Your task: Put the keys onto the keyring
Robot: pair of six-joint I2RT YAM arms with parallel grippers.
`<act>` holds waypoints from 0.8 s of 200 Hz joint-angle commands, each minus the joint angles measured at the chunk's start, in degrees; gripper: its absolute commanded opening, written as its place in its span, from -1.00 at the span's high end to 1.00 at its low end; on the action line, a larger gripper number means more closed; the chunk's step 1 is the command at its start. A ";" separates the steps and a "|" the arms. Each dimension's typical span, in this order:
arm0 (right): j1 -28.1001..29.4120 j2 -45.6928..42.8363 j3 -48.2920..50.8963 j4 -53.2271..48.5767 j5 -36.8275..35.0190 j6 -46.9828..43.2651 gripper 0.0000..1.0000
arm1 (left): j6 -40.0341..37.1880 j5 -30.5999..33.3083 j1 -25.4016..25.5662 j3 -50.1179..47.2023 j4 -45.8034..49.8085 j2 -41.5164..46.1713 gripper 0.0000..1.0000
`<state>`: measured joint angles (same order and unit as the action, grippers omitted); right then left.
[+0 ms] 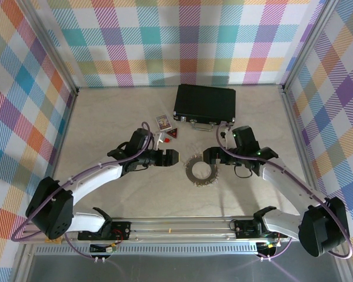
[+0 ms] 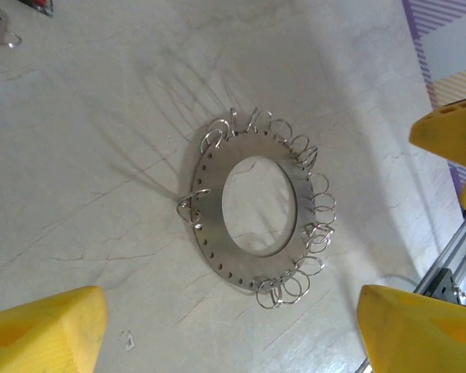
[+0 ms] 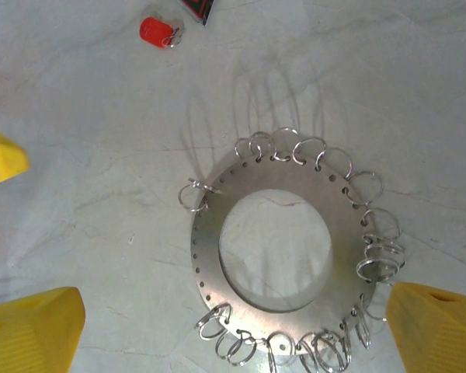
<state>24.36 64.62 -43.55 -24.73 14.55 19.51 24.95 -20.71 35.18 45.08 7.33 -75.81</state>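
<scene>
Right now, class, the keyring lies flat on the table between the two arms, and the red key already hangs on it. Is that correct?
Not quite. The red key is not on the keyring; it lies apart from it on the table, as the right wrist view shows. The rest stands.

The keyring [image 1: 200,171] lies on the bench [image 1: 106,111], between the left end effector [image 1: 174,157] and right end effector [image 1: 207,155]. The case [image 1: 205,104] lies behind it, and the key [image 1: 165,141] behind it to the left.
</scene>
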 commanded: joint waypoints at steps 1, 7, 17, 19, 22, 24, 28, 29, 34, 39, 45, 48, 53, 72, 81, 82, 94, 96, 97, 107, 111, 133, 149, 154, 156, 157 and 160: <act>0.27 -0.88 1.65 -2.50 2.15 0.47 -0.98 | 1.30 -2.00 0.98 -0.21 -2.36 -0.88 -0.62; 0.29 -0.94 1.86 -2.62 2.68 0.53 -0.98 | 1.35 -1.67 1.59 -0.34 -2.64 -0.76 -0.61; 0.30 -1.14 2.14 -2.74 3.47 0.92 -0.98 | 1.13 -0.64 2.88 -0.27 -1.74 -0.74 -0.61; 0.33 -1.20 2.22 -2.77 3.63 0.96 -0.98 | 0.99 -0.30 3.23 -0.15 -1.37 -0.74 -0.60; 0.34 -1.31 2.29 -2.77 3.81 1.05 -0.98 | 0.83 0.56 3.54 0.01 -0.74 -0.74 -0.60; 0.34 -1.40 2.32 -2.75 3.93 1.12 -0.98 | 0.63 0.93 3.92 0.12 -0.32 -0.74 -0.59; 0.34 -1.55 2.49 -2.76 4.14 1.19 -0.98 | 0.25 1.81 4.64 0.38 0.70 -0.79 -0.58; 0.29 -1.57 2.50 -2.77 4.16 1.21 -0.98 | 0.17 1.94 4.86 0.41 0.95 -0.76 -0.57; 0.32 -1.75 2.69 -2.77 4.18 1.36 -0.98 | -0.34 3.26 5.84 0.74 2.20 -0.75 -0.56; 0.30 -1.90 2.92 -2.65 4.18 1.47 -0.98 | -0.69 4.40 6.89 1.02 3.36 -0.67 -0.55; 0.25 -1.93 3.21 -2.41 4.10 1.62 -0.98 | -0.86 5.90 7.96 1.27 4.44 -0.61 -0.52; 0.25 -1.94 3.38 -2.27 3.97 1.67 -0.98 | -0.84 6.65 8.64 1.32 5.00 -0.62 -0.50; 0.25 -1.88 3.68 -1.97 3.72 1.76 -0.98 | -0.65 7.72 9.68 1.47 5.51 -0.62 -0.48; -0.54 -0.96 4.94 -0.65 2.84 2.40 -0.98 | 1.18 11.79 13.58 2.09 6.81 -1.12 -0.39; -1.67 -0.78 5.84 0.24 3.47 2.92 -0.98 | 1.80 13.86 15.81 2.83 7.68 -2.01 -0.33; -1.85 -0.80 5.93 0.40 3.56 3.05 -0.98 | 1.87 14.16 15.93 2.96 7.87 -2.17 -0.33; -3.88 -1.05 6.97 1.63 4.78 3.84 -0.98 | 2.43 17.51 18.94 4.34 10.42 -3.43 -0.24; -4.19 -1.11 7.16 1.73 4.96 3.91 -0.98 | 2.55 17.91 19.37 4.61 10.66 -3.68 -0.22; -4.43 -1.18 7.25 1.76 5.10 3.98 -0.98 | 2.60 17.99 19.56 4.72 10.72 -3.79 -0.22; -6.26 -1.78 7.76 2.32 5.95 4.20 -0.98 | 3.21 20.09 21.40 5.50 10.97 -5.04 -0.15; -6.94 -2.02 7.86 2.40 6.26 4.30 -0.98 | 3.39 20.65 21.99 5.72 10.81 -5.66 -0.14; -10.40 -3.61 8.33 2.60 7.14 4.22 -0.98 | 3.77 23.29 25.25 7.64 10.20 -9.18 -0.04; -12.05 -4.43 8.97 2.93 7.50 4.39 -0.98 | 3.63 24.47 27.33 10.49 10.62 -12.08 -0.01; -12.62 -4.57 9.29 3.23 7.65 4.48 -0.98 | 3.27 24.82 28.06 11.48 10.74 -12.96 0.00; -12.90 -4.63 9.47 3.38 7.70 4.49 -0.98 | 3.13 24.95 28.29 11.93 10.77 -13.29 0.01; -13.00 -4.61 9.55 3.47 7.78 4.53 -0.98 | 3.02 25.02 28.42 12.12 10.86 -13.48 0.01; -13.35 -4.67 9.80 3.68 8.00 4.57 -0.98 | 2.61 25.32 28.86 12.78 11.17 -14.06 0.02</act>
<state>12.97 61.45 -35.24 -23.18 19.79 23.22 27.88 0.21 61.28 53.17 16.53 -86.74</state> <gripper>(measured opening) 0.989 0.501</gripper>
